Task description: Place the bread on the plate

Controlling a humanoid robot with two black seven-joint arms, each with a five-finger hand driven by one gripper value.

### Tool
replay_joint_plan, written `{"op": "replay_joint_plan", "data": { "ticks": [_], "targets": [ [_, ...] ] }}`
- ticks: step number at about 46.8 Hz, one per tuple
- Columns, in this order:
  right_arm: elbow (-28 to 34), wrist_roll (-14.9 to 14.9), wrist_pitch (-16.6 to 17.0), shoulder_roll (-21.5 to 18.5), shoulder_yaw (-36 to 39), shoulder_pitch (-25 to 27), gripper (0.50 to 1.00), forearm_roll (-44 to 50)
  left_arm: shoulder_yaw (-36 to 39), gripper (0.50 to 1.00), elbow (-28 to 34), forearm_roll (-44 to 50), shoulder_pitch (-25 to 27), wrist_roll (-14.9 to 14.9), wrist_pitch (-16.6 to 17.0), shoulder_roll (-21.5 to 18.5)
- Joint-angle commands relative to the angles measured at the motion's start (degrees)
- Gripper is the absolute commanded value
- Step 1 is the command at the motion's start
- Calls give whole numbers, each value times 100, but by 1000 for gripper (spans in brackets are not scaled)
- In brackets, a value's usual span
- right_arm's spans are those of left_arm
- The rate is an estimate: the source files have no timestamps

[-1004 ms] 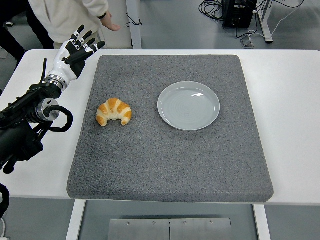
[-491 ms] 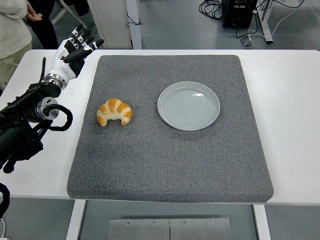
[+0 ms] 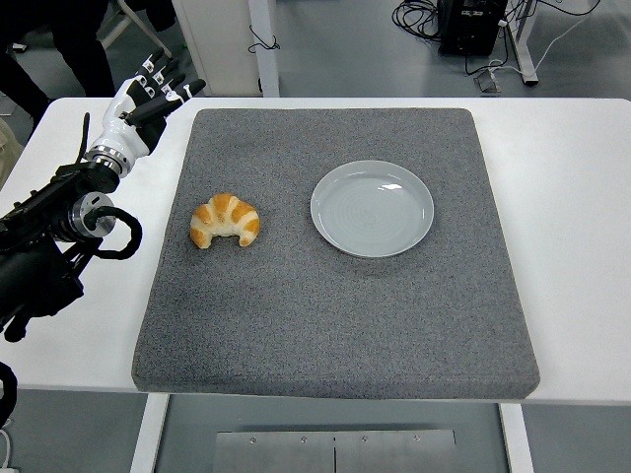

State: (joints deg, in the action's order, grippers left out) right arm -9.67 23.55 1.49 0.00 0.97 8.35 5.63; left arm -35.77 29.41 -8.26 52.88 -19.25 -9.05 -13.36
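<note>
The left hand [image 3: 145, 97] is held spread and empty over the table's [image 3: 572, 158] far-left corner. The bread [image 3: 226, 220] is seen on the mat [image 3: 335, 325], beside the plate [image 3: 372, 208].

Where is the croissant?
The croissant lies on the left part of the gray mat, beside the empty plate, not touching it.

Left arm [image 3: 44, 246] cut off by the left edge; desk [image 3: 572, 197] cropped at both sides; person [image 3: 59, 39] cropped by the top edge.
</note>
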Motion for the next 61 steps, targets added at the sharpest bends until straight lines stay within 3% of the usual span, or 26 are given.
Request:
{"op": "replay_joint_plan", "data": {
  "ticks": [1, 16, 26, 39, 61],
  "targets": [
    [0, 0, 0, 0, 0, 0, 1000, 0, 9, 983, 47, 0, -5, 0, -9, -18],
    [0, 0, 0, 0, 0, 0, 1000, 0, 0, 983, 1128, 0, -207, 167, 9, -545],
    [0, 0, 0, 0, 0, 0, 1000, 0, 9, 983, 1418, 0, -251, 176, 35, -738],
    [0, 0, 0, 0, 0, 0, 1000, 0, 18, 983, 2385, -44, -515, 176, 44, -1301],
    [0, 0, 0, 0, 0, 0, 1000, 9, 431, 983, 3624, -659, -585, 141, 360, -2030]
  ]
}}
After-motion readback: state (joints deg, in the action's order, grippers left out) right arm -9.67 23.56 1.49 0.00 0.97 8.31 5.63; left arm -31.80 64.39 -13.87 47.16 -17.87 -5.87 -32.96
